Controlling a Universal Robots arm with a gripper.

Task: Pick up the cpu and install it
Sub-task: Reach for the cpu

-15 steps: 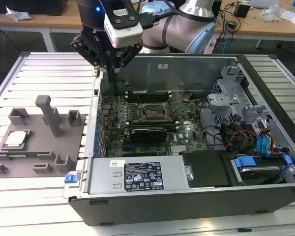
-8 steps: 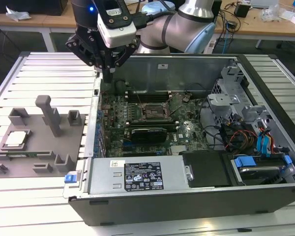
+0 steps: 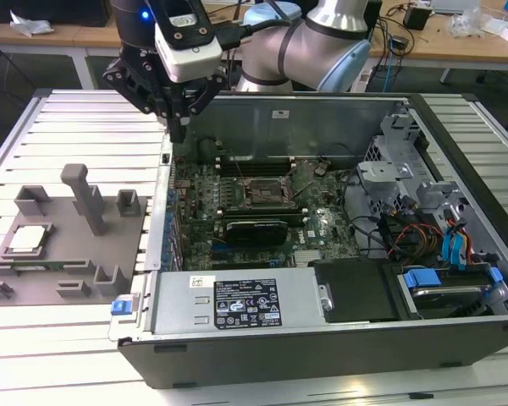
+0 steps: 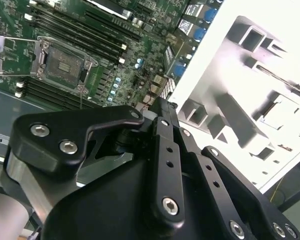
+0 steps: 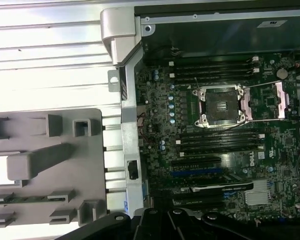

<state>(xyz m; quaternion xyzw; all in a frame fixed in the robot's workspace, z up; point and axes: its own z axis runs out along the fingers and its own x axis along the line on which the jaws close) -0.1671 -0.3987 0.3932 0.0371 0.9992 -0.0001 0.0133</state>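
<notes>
The cpu [image 3: 27, 239], a pale silvery square, lies in a recess of the grey fixture [image 3: 68, 254] on the exterior view's left, outside the computer case. My gripper [image 3: 178, 125] hangs above the case's back corner on that side, well apart from the cpu, fingers shut together with nothing between them. The dark square socket [image 3: 265, 193] sits in the middle of the green motherboard, bare inside, also seen as the socket [image 5: 222, 105] in the first wrist view and the socket [image 4: 62, 65] in the second wrist view. Its metal bracket [image 5: 270, 100] is swung aside.
The fixture carries an upright grey post [image 3: 86, 196] and several small blocks. A grey box with a white label [image 3: 237, 304] fills the case's near side. A drive cage and cables [image 3: 423, 211] crowd the exterior view's right. The case wall [image 3: 161, 220] stands between fixture and motherboard.
</notes>
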